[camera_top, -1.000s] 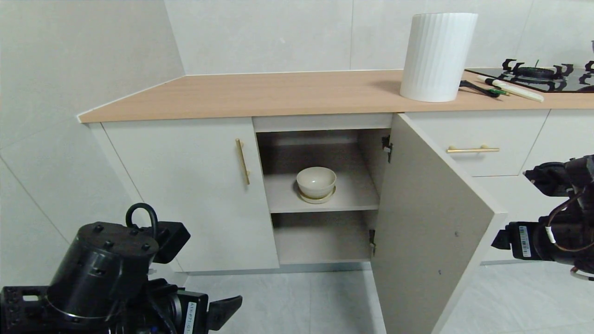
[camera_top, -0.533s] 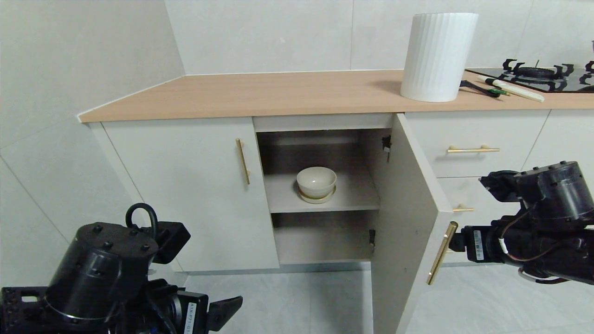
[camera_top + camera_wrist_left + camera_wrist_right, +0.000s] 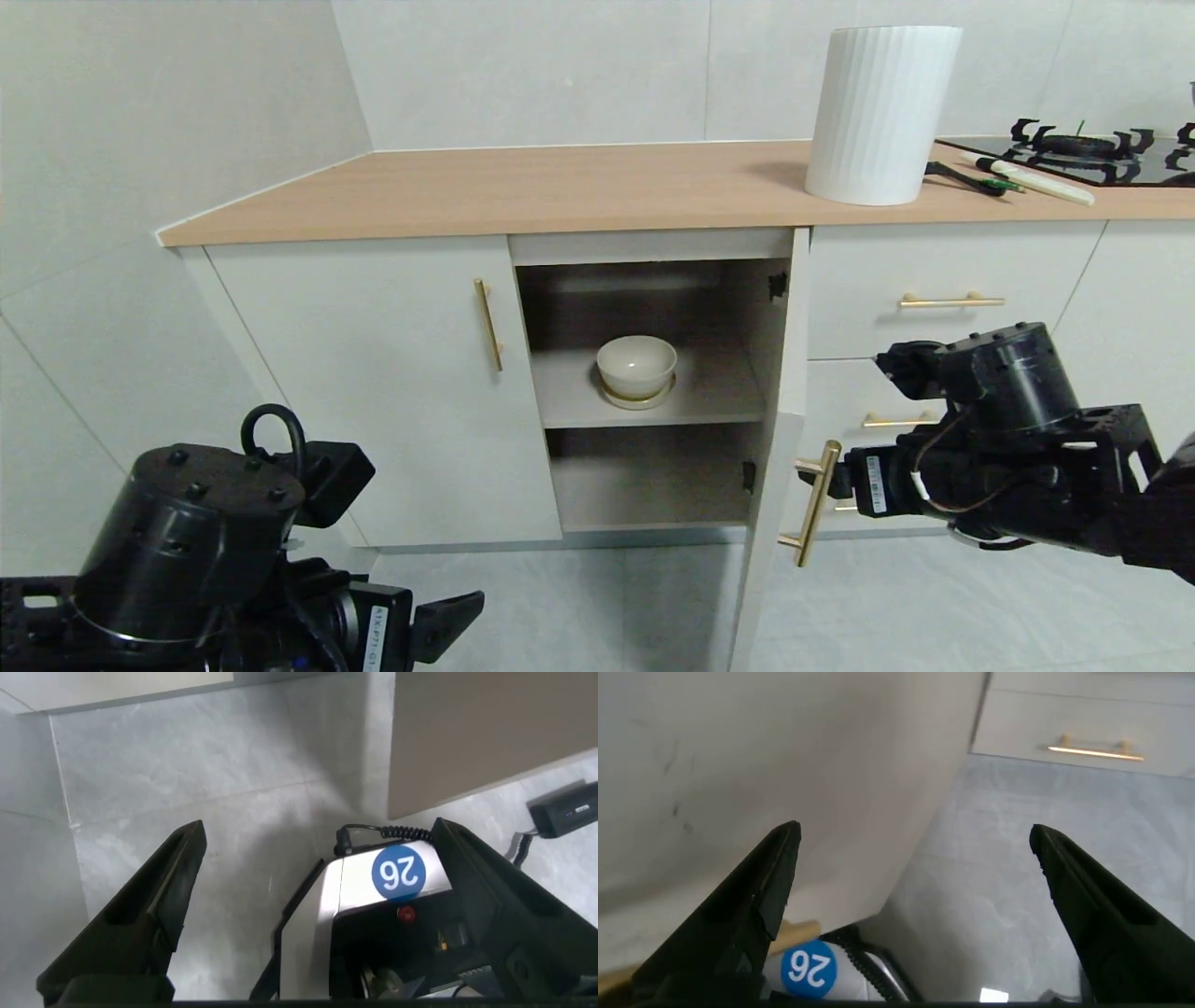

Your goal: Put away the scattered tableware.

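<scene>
Beside the black right claw (image 3: 910, 896), the door handle (image 3: 814, 504) is brass-gold, the door (image 3: 785, 756) pale grey. Beyond it sits a cream bowl (image 3: 637, 364); above, a white ribbed canister (image 3: 880, 114) on wood-grain countertop (image 3: 523, 191).

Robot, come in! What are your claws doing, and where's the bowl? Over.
Left claw open, low over floor. Right claw open by door handle. Bowl on upper shelf. Cabinet door half open.
</scene>
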